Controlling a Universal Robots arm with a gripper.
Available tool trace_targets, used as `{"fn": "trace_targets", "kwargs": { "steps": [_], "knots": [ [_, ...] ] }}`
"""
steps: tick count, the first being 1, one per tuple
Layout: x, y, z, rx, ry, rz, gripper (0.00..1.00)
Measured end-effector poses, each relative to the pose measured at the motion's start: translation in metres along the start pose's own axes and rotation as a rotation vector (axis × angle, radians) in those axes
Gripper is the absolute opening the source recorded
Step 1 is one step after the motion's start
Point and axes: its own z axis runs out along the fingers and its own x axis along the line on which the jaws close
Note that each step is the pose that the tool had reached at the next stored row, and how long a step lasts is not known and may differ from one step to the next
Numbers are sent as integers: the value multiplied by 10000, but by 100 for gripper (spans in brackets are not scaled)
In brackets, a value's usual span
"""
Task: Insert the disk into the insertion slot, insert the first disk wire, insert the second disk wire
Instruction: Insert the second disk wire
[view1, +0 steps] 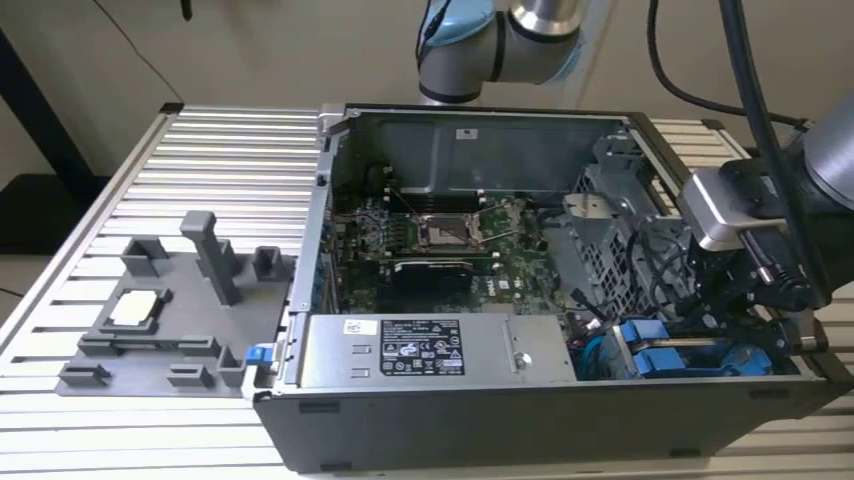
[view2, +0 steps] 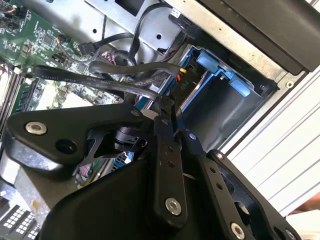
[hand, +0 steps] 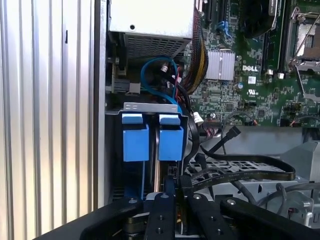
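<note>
- Disk (hand: 170, 143) is sitting upright in the insertion slot (hand: 150, 106), at the case corner nearest the gripper. Only its bright blue carrier front and a silver edge are showing; the rest of the silver body and its label are lying hidden inside the bay.
- A second blue carrier (hand: 135, 142) is standing just beside it in the same grey bay.
- Black flat cables (hand: 250, 167) are crossing between the bay and the motherboard (hand: 260, 75), and their far ends are running out of sight.
- The gripper (hand: 174, 182) is hanging just in front of the disk with its fingers (view2: 167, 150) drawn narrow, almost touching. Whether anything thin is sitting between them is hard to make out.
- In the exterior view the arm's wrist housing (view1: 727, 205) is covering part of the bay.
- The power supply (view1: 414, 350) is carrying a dark label with fine print and a small white sticker.
</note>
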Motion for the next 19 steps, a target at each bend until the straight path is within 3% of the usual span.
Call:
{"fn": "trace_targets", "kwargs": {
  "steps": [19],
  "knots": [
    [14, -17, 66, 4, -4, 181, 16]
  ]
}}
